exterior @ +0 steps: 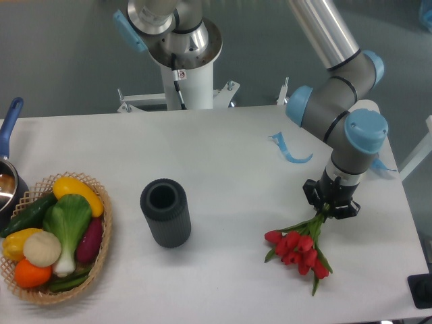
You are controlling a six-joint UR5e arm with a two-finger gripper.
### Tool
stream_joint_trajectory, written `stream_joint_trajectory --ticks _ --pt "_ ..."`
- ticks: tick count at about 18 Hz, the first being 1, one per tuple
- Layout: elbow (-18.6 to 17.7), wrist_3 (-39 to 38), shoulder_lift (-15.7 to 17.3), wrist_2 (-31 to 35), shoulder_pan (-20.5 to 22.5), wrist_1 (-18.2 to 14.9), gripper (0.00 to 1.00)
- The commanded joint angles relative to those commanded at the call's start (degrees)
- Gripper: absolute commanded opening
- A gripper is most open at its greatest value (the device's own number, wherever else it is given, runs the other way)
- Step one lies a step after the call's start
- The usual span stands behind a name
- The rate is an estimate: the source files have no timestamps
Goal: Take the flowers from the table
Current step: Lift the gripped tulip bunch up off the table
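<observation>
The flowers [298,248], a bunch of red tulip buds with green stems and leaves, hang at the right side of the white table [223,155], buds pointing down-left toward the front edge. My gripper [330,205] is shut on the flowers' stem ends, directly above and right of the buds. Whether the buds still touch the tabletop cannot be told from this view.
A dark ribbed cylinder [165,212] stands at the table's middle. A wicker basket [54,239] of vegetables sits front left, a pot with a blue handle [10,128] at the left edge. Blue ribbon scraps [289,150] lie behind my gripper.
</observation>
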Motion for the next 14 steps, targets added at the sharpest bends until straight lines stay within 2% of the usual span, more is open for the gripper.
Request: stream_joint_trajectory --ticks 1,4,6,7,10,14 --pt "0.09 -0.78 1.05 -0.78 -0.17 0.00 0.13" --pt "0.09 -8.42 5.27 -12.53 -0.26 0.26 0.13" --pt "0.09 -10.80 7.82 -19.57 -0.44 0.26 0.13" --pt "-0.35 -12.38 10.18 -23.52 -0.53 0.26 0.13" --pt "-1.23 -14.58 14.49 -31.18 -2.37 0.26 0.13" --pt "-1.41 -15.12 15.92 -35.50 -1.41 0.35 0.13"
